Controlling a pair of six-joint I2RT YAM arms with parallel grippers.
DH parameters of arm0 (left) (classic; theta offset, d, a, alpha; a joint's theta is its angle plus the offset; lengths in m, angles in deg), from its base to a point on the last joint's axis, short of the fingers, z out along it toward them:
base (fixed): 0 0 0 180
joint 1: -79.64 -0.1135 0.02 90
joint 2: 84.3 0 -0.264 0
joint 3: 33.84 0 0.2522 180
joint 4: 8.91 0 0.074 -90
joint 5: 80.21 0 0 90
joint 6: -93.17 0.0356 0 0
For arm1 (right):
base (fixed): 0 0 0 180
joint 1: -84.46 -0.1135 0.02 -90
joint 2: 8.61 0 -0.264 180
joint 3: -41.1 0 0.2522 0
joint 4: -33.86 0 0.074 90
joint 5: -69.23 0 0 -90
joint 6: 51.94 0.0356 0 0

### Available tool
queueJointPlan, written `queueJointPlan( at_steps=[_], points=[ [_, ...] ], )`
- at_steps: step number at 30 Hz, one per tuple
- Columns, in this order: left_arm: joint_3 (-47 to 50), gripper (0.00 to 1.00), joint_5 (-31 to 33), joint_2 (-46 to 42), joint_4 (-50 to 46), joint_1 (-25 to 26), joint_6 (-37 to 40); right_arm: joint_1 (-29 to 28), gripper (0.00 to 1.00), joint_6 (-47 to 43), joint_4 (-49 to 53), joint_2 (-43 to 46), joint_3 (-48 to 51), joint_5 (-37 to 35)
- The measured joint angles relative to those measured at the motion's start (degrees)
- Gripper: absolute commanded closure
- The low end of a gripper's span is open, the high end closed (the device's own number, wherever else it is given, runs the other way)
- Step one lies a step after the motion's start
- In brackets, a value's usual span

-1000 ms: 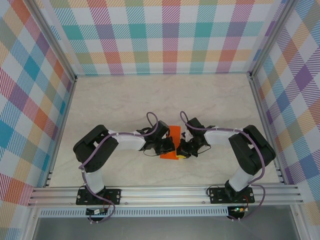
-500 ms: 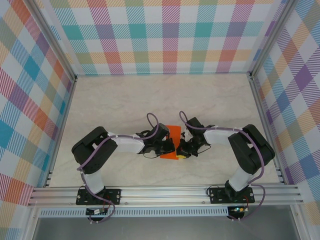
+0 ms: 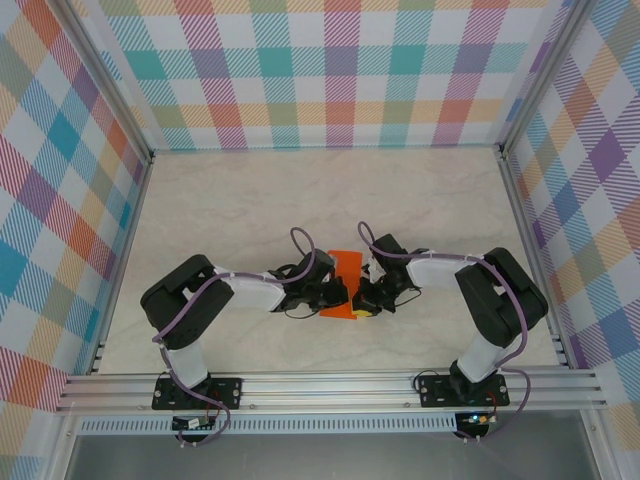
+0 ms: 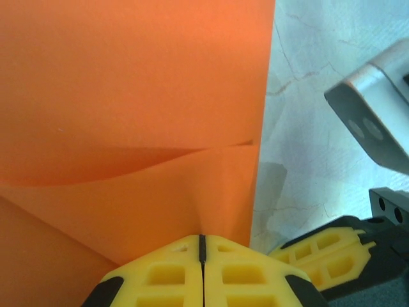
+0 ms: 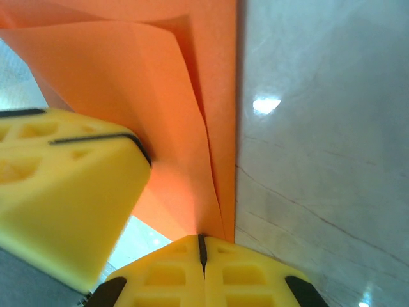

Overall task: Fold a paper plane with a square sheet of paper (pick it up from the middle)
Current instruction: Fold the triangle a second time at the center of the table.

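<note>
The square sheet of paper [image 3: 348, 266] is bright orange and lies folded into a narrow strip at the table's middle, between my two grippers. In the left wrist view the paper [image 4: 134, 102] shows a curved flap, and a pinched ridge runs into the seam of my left gripper [image 4: 202, 246], which is shut on its near edge. My right gripper [image 5: 201, 246] is shut on the stacked layers of the paper [image 5: 160, 96] beside the long fold edge. From above, the left gripper [image 3: 338, 297] and the right gripper [image 3: 362, 300] nearly touch each other at the paper's near end.
The marble-look table [image 3: 250, 200] is fenced by plaid walls and an aluminium frame rail [image 3: 330, 385] along the near edge. The other gripper's yellow fingers [image 5: 64, 185] crowd the left of the right wrist view, and the right gripper's fingers [image 4: 326, 246] lie low right in the left wrist view.
The left arm's elbow has eased slightly left and toward the near edge. Both grippers stay shut on the paper, which has barely moved.
</note>
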Motion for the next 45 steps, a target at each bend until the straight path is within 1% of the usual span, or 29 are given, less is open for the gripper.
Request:
queueJointPlan(
  at_steps=[21,35,40,45],
  points=[
    [0.3,0.93,-0.5,0.0,0.3,-4.8,1.1,0.0,1.0,-1.1,0.7,-0.3,-0.5,0.0],
    [0.3,0.92,-0.5,-0.5,-0.5,-9.8,3.5,0.0,1.0,-1.2,0.8,-0.3,-0.6,0.0],
    [0.3,0.91,1.0,-2.2,-3.3,-12.7,3.9,0.0,1.0,-1.2,0.8,-0.4,-0.7,0.1],
    [0.3,0.9,0.8,-6.8,-5.1,-13.0,3.9,0.0,1.0,-1.2,1.5,-0.7,-1.3,0.2]
  ],
)
